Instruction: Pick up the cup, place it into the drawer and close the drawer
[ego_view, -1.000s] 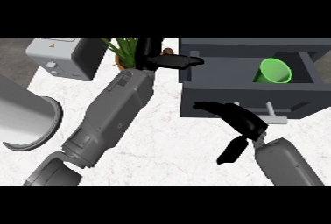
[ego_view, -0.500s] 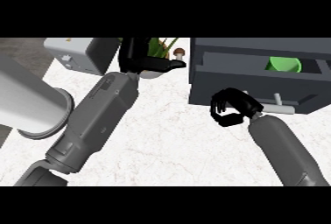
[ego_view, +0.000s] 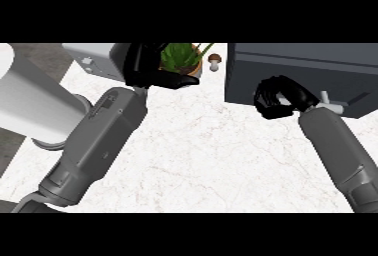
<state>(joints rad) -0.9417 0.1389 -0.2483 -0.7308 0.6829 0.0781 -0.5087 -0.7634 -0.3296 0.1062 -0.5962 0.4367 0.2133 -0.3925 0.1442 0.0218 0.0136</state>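
- The counter (ego_view: 214, 150) is finished in white, faintly veined, marble-like stone, matt.
- The drawer (ego_view: 310, 70) is faced in smooth, dark grey matt panels.
- Both forearms are clad in smooth grey shells.

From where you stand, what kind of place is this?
Probably a kitchen counter: a white marble-patterned counter top, a dark drawer unit with a metal handle, and a potted plant beside a small mushroom at the back.
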